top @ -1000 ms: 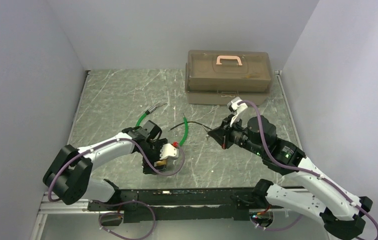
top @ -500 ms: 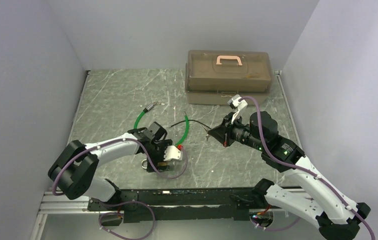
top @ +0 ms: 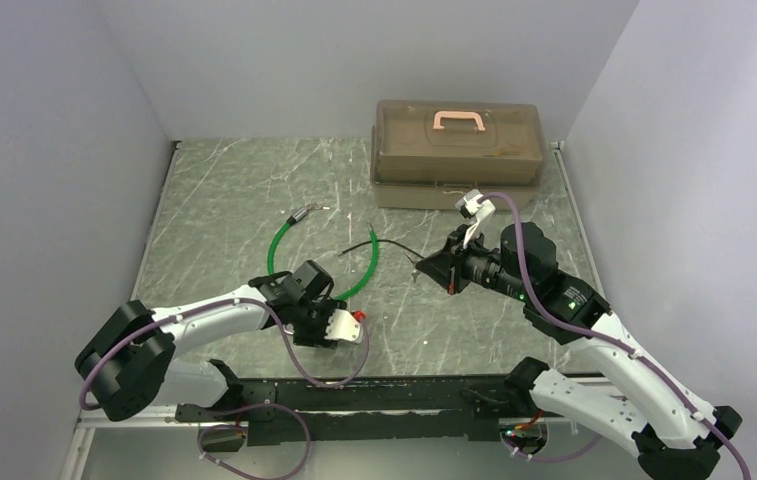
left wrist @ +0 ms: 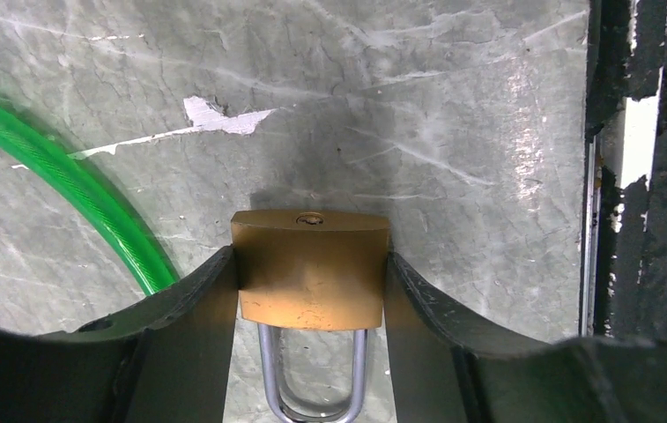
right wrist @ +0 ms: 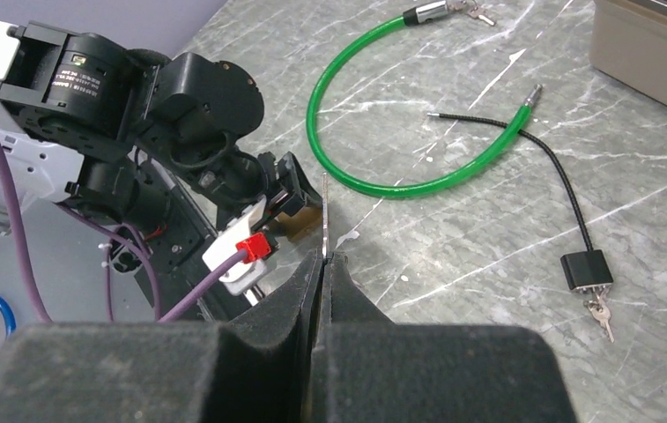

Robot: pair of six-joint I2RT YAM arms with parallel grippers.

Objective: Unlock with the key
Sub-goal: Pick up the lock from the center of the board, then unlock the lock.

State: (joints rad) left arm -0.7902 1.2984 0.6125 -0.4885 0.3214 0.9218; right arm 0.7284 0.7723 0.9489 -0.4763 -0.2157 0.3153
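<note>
Nearest you, your left gripper clamps the brass padlock by its sides, shackle toward the wrist. Beyond the padlock and to its right, apart from it, your right gripper pinches the key, a thin silver sliver standing from the closed tips. Held by so little, the key could twist or slip if it meets the padlock off-line. A green cable curves just beside the padlock.

Top external: fixed, high behind my arm bases, facing down and forward over the whole table; distant.
Left wrist: very close over the table, looking down past my left gripper.
Right wrist: low, oblique, facing my left gripper; middle range.
Shared by all three: green cable.
</note>
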